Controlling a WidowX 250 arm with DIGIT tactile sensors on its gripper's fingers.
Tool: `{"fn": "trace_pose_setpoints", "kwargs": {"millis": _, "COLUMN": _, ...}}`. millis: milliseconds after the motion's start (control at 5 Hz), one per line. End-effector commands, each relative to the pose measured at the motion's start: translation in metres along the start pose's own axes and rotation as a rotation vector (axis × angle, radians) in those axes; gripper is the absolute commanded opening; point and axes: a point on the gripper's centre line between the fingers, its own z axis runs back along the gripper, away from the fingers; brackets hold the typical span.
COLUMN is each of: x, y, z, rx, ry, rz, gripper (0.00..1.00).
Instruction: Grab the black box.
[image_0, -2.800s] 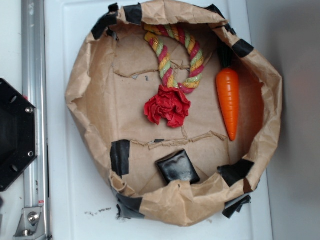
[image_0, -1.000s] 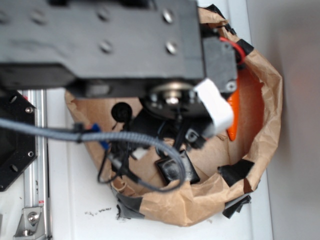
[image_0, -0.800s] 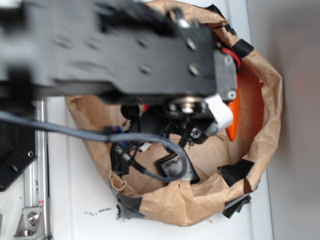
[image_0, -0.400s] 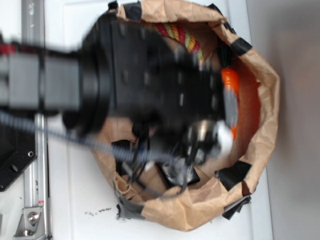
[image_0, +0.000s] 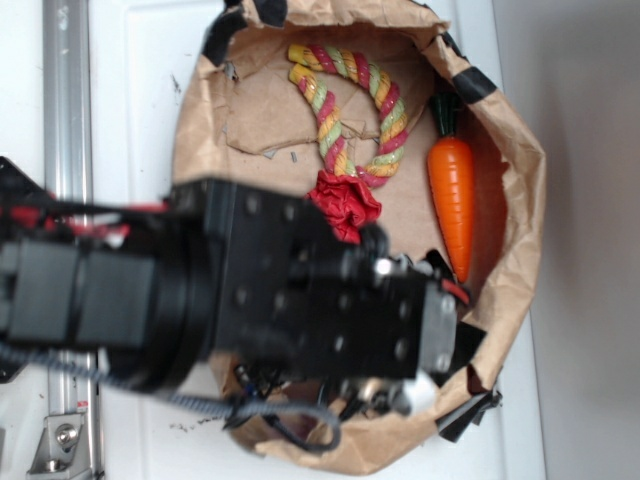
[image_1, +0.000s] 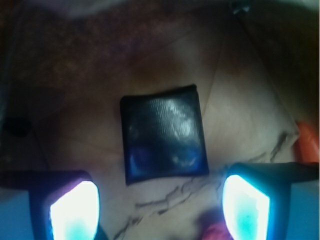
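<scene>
The gripper (image_1: 160, 210) now hangs low inside the brown paper basin (image_0: 515, 180), having swung down from its higher, blurred pass of a moment ago; its two glowing pads (image_1: 75, 212) stand wide apart with nothing between them. Just ahead of the fingertips, centred between them but not yet straddled, lies the small glossy black squarish box (image_1: 164, 134), flat on the paper floor and slightly skewed. In the exterior view the arm's black body hides it completely. Behind the fingers a scrap of the crumpled red rosette (image_0: 345, 203) shows, and off to the tool's right the orange plastic carrot (image_0: 455, 200). Farthest off lies the striped rope ring (image_0: 350, 110). The approach looks nearly aligned, so a short advance and descent should put the box between the jaws.
</scene>
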Motion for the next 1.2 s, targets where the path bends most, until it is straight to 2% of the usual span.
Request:
{"fn": "trace_pose_setpoints", "kwargs": {"millis": 0, "x": 0.025, "y": -0.009, "z": -0.006, "rx": 0.062, "ry": -0.043, "rz": 0.071, "gripper": 1.00}}
{"fn": "trace_pose_setpoints", "kwargs": {"millis": 200, "x": 0.028, "y": -0.008, "z": -0.018, "rx": -0.096, "ry": -0.113, "rz": 0.108, "gripper": 1.00}}
{"fn": "trace_pose_setpoints", "kwargs": {"millis": 400, "x": 0.025, "y": -0.021, "z": -0.033, "rx": -0.207, "ry": -0.104, "rz": 0.084, "gripper": 1.00}}
{"fn": "trace_pose_setpoints", "kwargs": {"millis": 600, "x": 0.022, "y": -0.022, "z": -0.038, "rx": -0.194, "ry": -0.103, "rz": 0.078, "gripper": 1.00}}
{"fn": "trace_pose_setpoints", "kwargs": {"millis": 800, "x": 0.029, "y": -0.023, "z": -0.051, "rx": -0.182, "ry": -0.058, "rz": 0.067, "gripper": 1.00}}
{"fn": "trace_pose_setpoints", "kwargs": {"millis": 1000, "x": 0.030, "y": -0.022, "z": -0.053, "rx": -0.129, "ry": -0.041, "rz": 0.107, "gripper": 0.00}}
